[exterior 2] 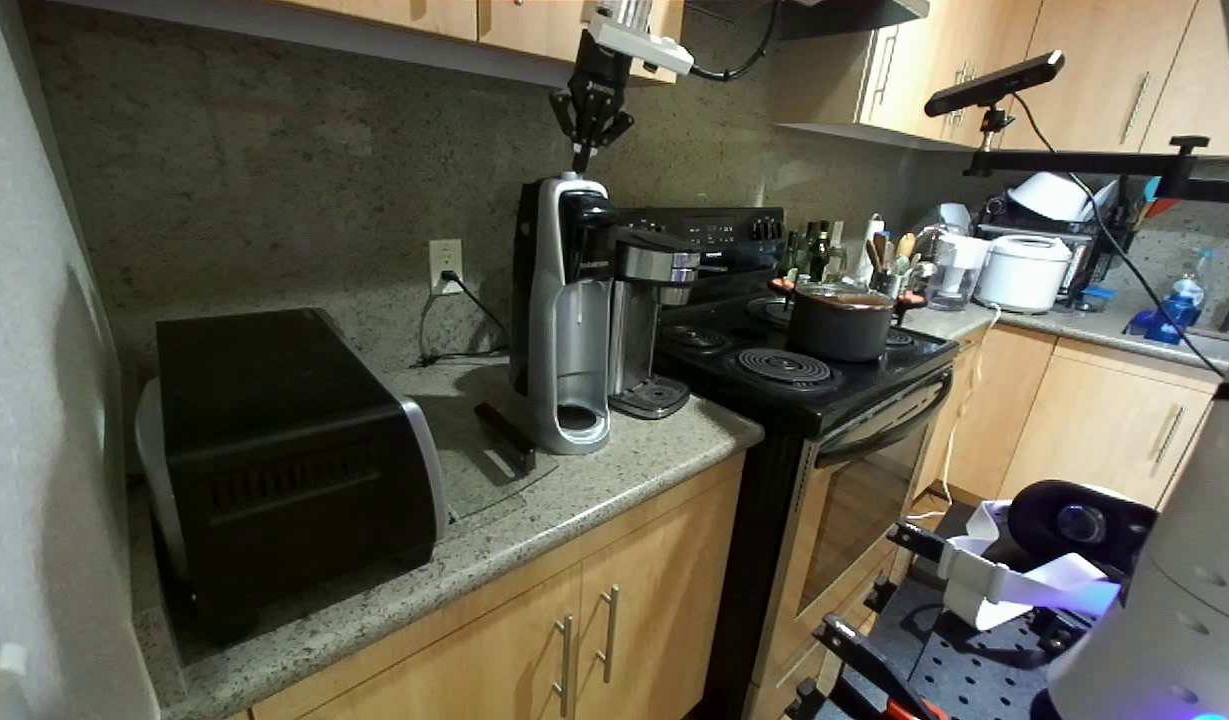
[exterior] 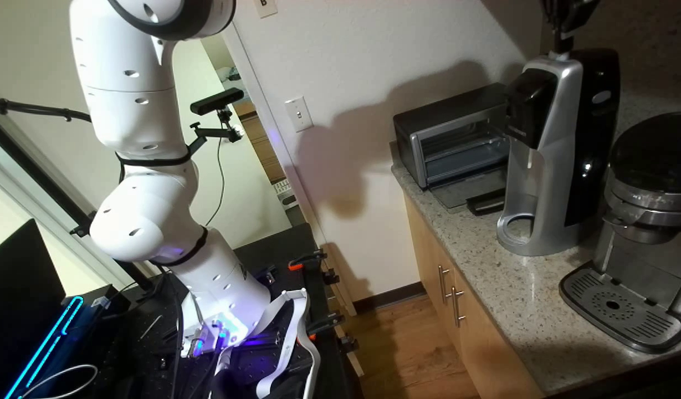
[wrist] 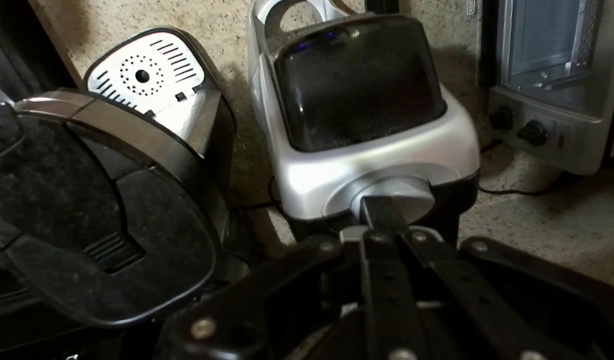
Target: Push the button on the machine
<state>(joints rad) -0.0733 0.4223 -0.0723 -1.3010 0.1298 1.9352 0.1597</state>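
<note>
The kitchen counter carried the machine (exterior 2: pixel 562 315), standing upright between a low toaster oven (exterior 2: pixel 294 470) and a round dark-topped appliance (exterior: pixel 653 210). The machine lay beneath the jaws, its long axis near vertical and roughly in line with them as they pointed down; a short downward press was judged to be required. The jaws were narrow, tips together, with no object seen between them. The machine presented a black rear body (exterior: pixel 589 138), a curved silver front column (exterior: pixel 553 160) with an open bay (exterior 2: pixel 584 340), and a glossy dark head panel (wrist: pixel 361 80). On top, behind that panel, the presumed button (wrist: pixel 414 192) was a round silver cap. The fingertips (wrist: pixel 384 212) stood over its edge; whether they touched it or hung just above could not be determined.
</note>
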